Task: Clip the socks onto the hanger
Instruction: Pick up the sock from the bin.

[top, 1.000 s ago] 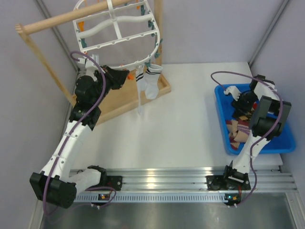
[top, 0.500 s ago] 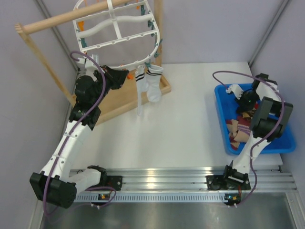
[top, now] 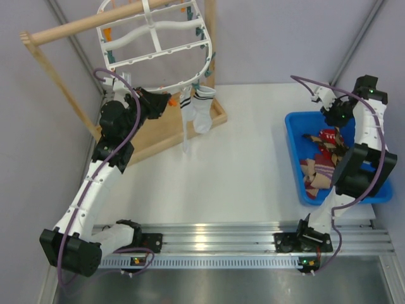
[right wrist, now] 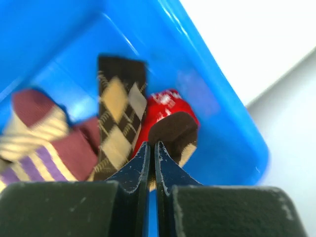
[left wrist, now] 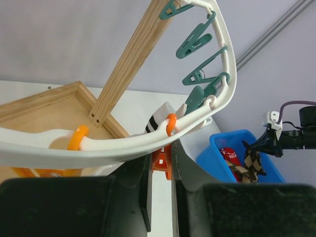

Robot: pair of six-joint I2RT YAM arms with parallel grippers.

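**Right gripper has the argyle sock and is up out of the bin**

Right gripper [right wrist: 152, 146] now has its fingers pressed together on a fold of the argyle sock [right wrist: 118, 123]; which part of the sock they pinch I cannot tell. A second ago it was low in the blue bin [top: 293, 149] with its jaws apart; since then they have closed and the arm has risen toward the far rim, the sock dangling over the bin. I judge the pick made, with the carry across to the hanger [left wrist: 98, 149] next.

Left gripper [left wrist: 161, 157] has not moved in that time; it stays clamped on an orange clip [left wrist: 162, 168] at the hanger's near rim, probably squeezing it ready for the sock.

The hanger hangs from the wooden rack [top: 82, 25] at the far left, well apart from the bin; two white socks [top: 201, 113] with dark cuff bands are already clipped just beside the held clip.

The argyle sock is limp knit, brown with tan diamonds and a dark rounded toe; it will sag and swing, so feeding an edge into the clip looks fiddly. Left in the bin are a red sock [right wrist: 165, 101] and a striped sock [right wrist: 44, 143] in tan and maroon, both crumpled. The hanger is hard white plastic, a curved oval with crossbars; teal clips [left wrist: 197, 44] stand along its rim; the bin is glossy and smooth-walled; the rack is plain pale wood.
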